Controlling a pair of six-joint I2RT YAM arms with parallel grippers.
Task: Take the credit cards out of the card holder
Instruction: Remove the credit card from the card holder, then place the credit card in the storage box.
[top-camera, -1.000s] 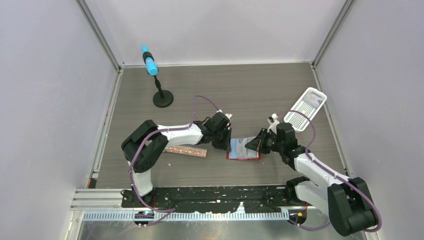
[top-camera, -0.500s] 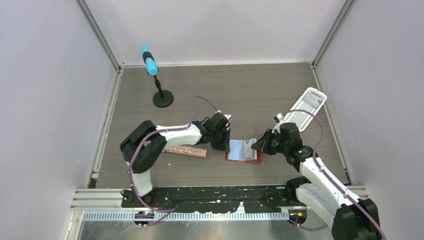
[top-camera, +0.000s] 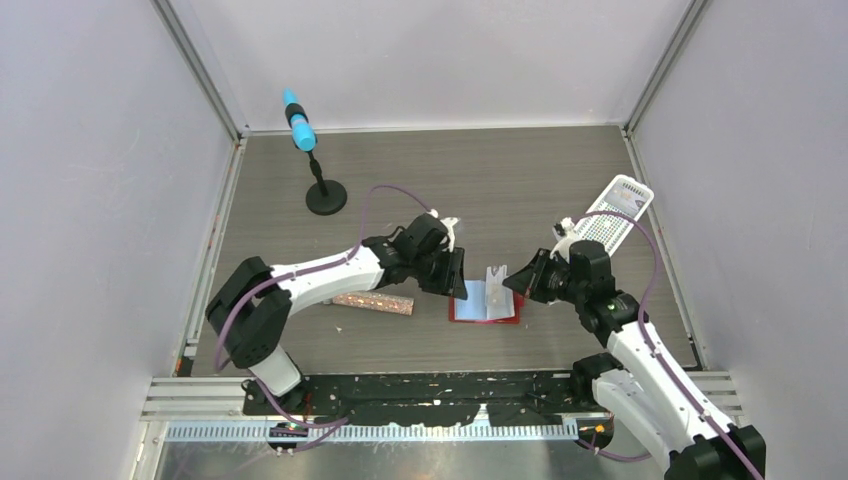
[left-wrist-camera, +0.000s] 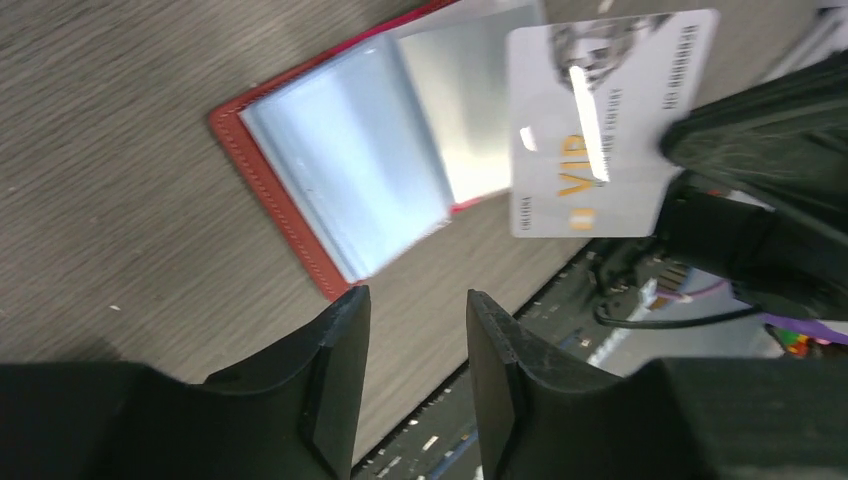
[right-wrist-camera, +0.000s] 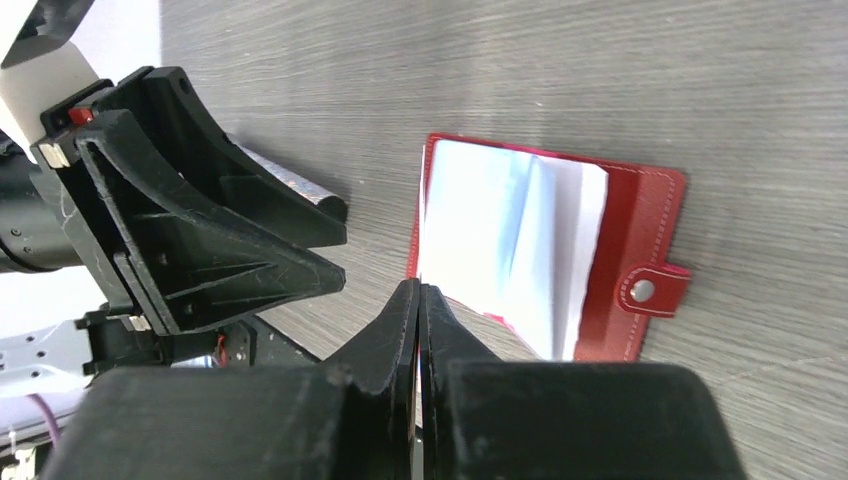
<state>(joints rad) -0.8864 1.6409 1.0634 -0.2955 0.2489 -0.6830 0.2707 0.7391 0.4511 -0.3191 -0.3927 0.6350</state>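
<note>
The card holder (top-camera: 487, 310) lies open on the table, red with light blue pockets (left-wrist-camera: 340, 190). Just above its right half hangs one credit card (top-camera: 494, 278), pale with gold "VIP" lettering (left-wrist-camera: 600, 130). My right gripper (top-camera: 512, 285) is shut on that card's right edge; in the right wrist view the closed tips (right-wrist-camera: 420, 290) pinch it edge-on over the holder (right-wrist-camera: 640, 220). Off the holder's left edge, my left gripper (top-camera: 457, 280) stands open, with only table showing between its fingers (left-wrist-camera: 415, 300).
A glittery pink-brown tube (top-camera: 372, 302) lies left of the holder, under the left arm. A white perforated basket (top-camera: 612, 220) leans at the back right. A black stand (top-camera: 326, 198) with a blue cylinder (top-camera: 298, 122) is at the back left.
My left gripper has opened and come off the holder's left edge. My right gripper has drawn the card up and out of the pocket, away from the holder.
</note>
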